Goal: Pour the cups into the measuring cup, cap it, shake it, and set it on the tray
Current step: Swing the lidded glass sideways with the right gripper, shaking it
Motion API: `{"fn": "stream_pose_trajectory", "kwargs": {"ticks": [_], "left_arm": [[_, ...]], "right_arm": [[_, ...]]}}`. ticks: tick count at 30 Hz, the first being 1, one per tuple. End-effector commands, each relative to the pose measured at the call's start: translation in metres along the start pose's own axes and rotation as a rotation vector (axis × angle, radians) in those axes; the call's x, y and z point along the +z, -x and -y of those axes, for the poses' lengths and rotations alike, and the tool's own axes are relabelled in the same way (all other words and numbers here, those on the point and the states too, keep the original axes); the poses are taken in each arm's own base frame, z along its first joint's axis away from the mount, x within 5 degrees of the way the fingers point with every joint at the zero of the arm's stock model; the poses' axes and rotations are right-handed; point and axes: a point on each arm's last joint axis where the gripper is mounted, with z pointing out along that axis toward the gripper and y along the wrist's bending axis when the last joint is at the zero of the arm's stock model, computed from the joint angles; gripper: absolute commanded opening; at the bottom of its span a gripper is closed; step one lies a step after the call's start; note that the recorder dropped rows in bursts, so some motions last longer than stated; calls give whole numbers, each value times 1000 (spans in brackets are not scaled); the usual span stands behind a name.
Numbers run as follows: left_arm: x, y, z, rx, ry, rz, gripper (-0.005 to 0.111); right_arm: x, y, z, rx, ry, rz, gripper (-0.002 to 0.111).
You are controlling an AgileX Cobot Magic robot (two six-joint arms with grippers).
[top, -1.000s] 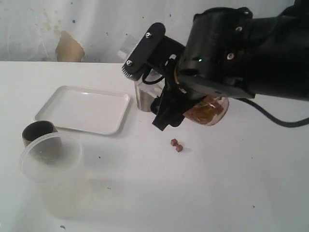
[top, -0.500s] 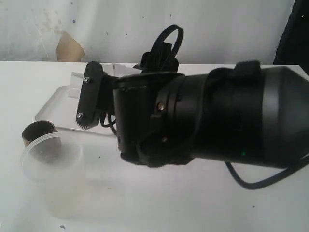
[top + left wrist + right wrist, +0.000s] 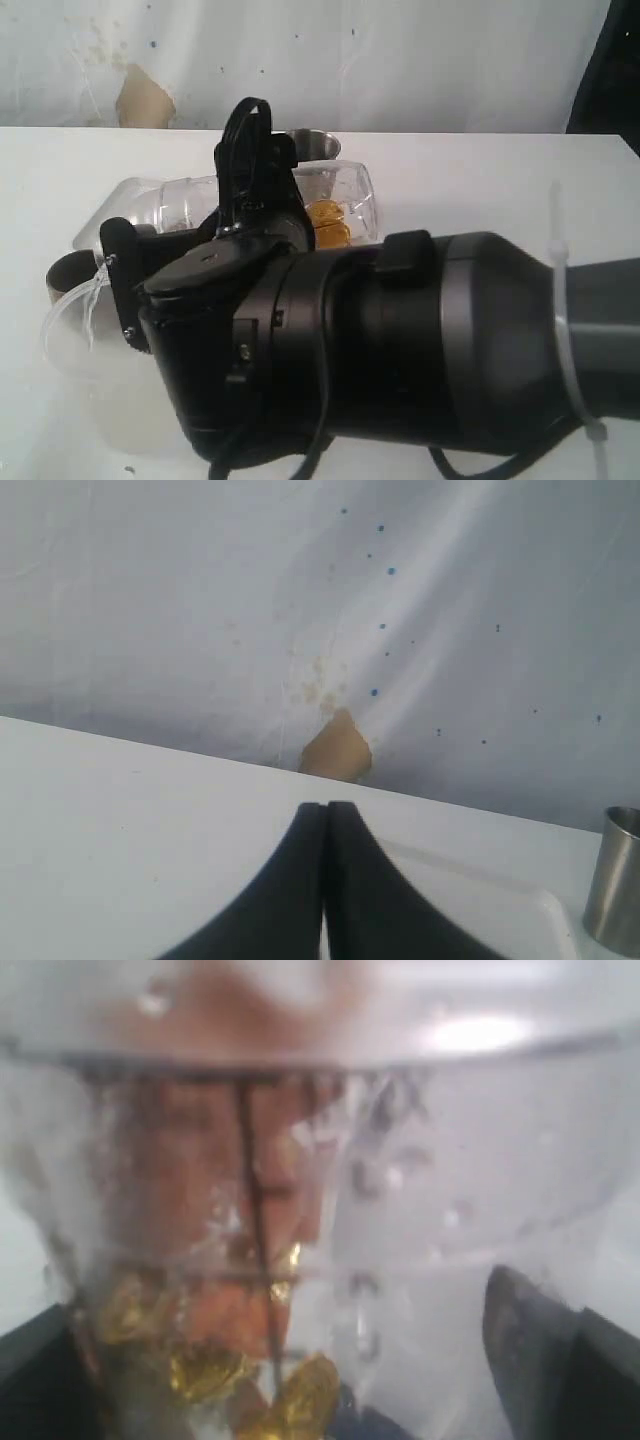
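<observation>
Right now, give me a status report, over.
Left gripper shut, empty. Right gripper clamped on the measuring cup, cup sideways, gold and brown pieces inside. Right arm blocks most of the exterior view.

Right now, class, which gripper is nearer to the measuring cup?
Right. The right gripper has its jaws around the measuring cup. The left gripper, jaws shut on nothing, sits apart; the cup does not show in its wrist view.

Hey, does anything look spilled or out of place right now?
The measuring cup lies sideways in the right gripper, golden and brown pieces inside; the arm hides much of the table. The backdrop has a brown patch.
</observation>
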Motion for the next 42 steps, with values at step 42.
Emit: {"fn": "stream_pose_trajectory", "kwargs": {"ticks": [42], "left_arm": [[0,-1,0,4,-4,10,0]], "right_arm": [[-41,10,14,-604,-211,-40,0]]}}
